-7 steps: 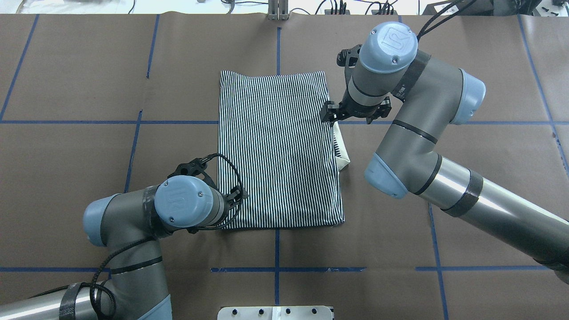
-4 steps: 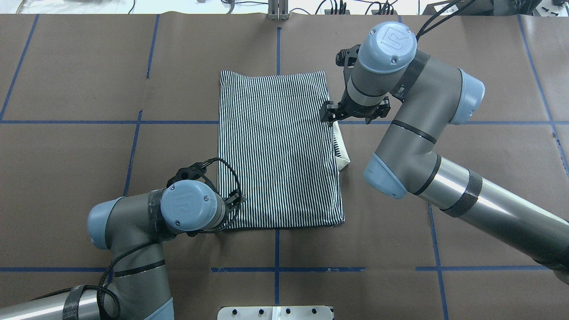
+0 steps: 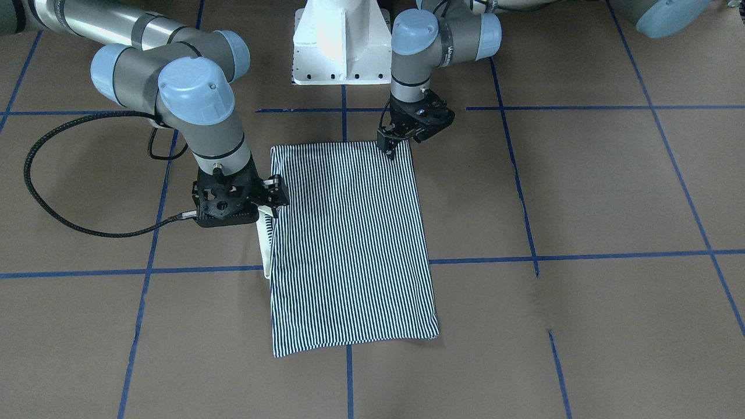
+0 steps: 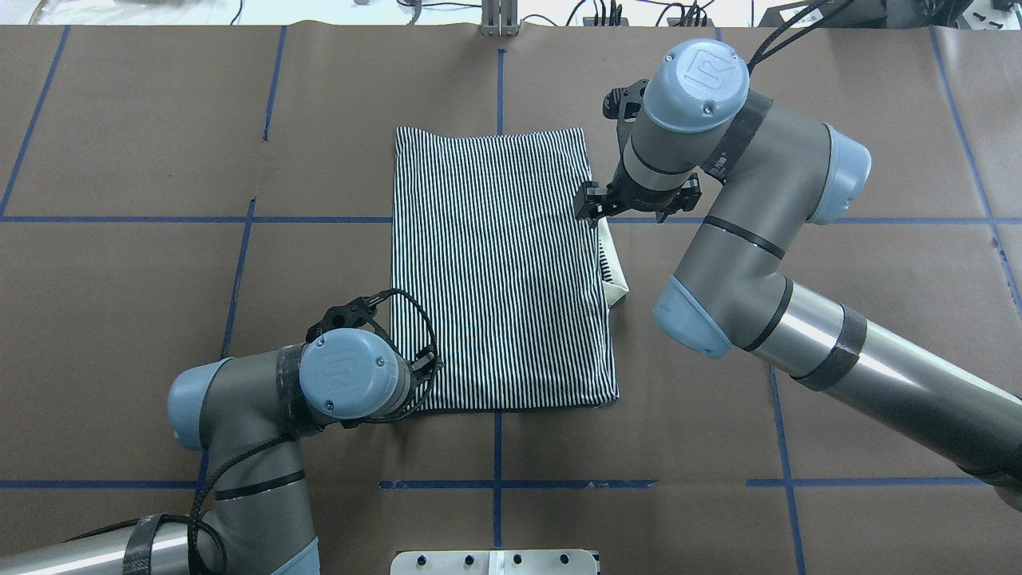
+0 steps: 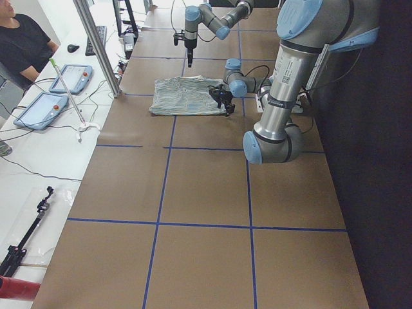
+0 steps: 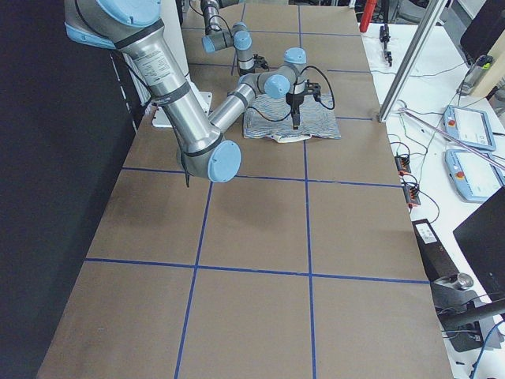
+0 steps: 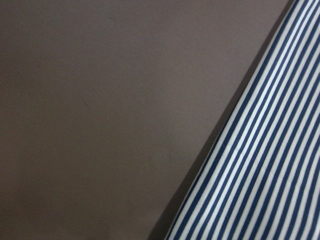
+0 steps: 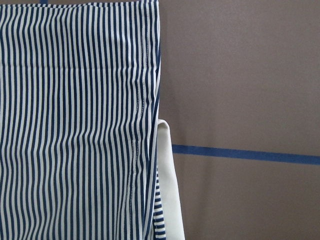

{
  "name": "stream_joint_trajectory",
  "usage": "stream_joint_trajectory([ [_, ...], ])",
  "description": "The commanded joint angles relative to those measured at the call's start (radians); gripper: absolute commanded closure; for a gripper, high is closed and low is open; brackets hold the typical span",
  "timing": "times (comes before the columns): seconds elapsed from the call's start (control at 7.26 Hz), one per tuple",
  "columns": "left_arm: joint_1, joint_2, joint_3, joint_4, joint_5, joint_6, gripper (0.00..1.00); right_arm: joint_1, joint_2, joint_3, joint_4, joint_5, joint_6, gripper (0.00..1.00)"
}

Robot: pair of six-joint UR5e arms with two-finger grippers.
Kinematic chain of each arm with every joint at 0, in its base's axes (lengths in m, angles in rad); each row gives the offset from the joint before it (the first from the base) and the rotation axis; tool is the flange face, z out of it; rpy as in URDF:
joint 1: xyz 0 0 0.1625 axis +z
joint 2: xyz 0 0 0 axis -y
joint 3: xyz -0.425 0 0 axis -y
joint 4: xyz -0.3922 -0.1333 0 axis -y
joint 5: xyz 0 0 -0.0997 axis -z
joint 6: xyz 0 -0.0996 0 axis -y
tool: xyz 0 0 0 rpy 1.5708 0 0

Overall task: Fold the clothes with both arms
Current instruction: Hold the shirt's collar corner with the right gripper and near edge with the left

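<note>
The striped polo shirt [image 4: 503, 271] lies flat in a folded rectangle at the middle of the tabletop [image 4: 120, 279], with its cream collar [image 4: 616, 294] poking out from under the edge on my right arm's side. Compared with a second ago, my left arm has come down a little. Its wrist now sits over the shirt's near left corner, as it did before. In the front-facing view the left pincer [image 3: 391, 150] points down at the shirt's near edge, close to that corner. Its jaws are wide open, though I cannot tell whether they are moving. The right pincer [image 4: 592, 212] has not moved and hangs at the shirt's right edge just above the collar; its jaws are fully open.
</note>
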Motion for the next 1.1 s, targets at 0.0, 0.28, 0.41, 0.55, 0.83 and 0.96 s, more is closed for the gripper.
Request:
stream_joint_trajectory([
  [0.0,0.000,-0.013,-0.001,0.001,0.000,-0.001,0.71,0.000,-0.003,-0.003,0.001,0.000,-0.002,0.00],
  [0.28,0.000,-0.016,-0.010,0.000,-0.002,0.001,0.94,0.000,-0.006,-0.003,0.001,0.000,-0.005,0.00],
  [0.41,0.000,-0.018,-0.010,0.000,-0.002,0.001,0.99,0.000,-0.007,-0.003,0.001,0.000,-0.005,0.00],
  [0.55,-0.001,-0.016,-0.015,0.000,-0.002,0.001,1.00,0.000,-0.012,-0.001,0.003,-0.002,-0.005,0.00],
  [0.83,-0.007,-0.012,-0.029,-0.003,0.000,0.028,1.00,-0.012,-0.012,0.007,0.007,-0.005,0.059,0.00],
  [0.96,-0.010,-0.006,-0.038,-0.002,-0.005,0.139,1.00,-0.050,-0.018,0.034,0.010,-0.005,0.174,0.00],
])
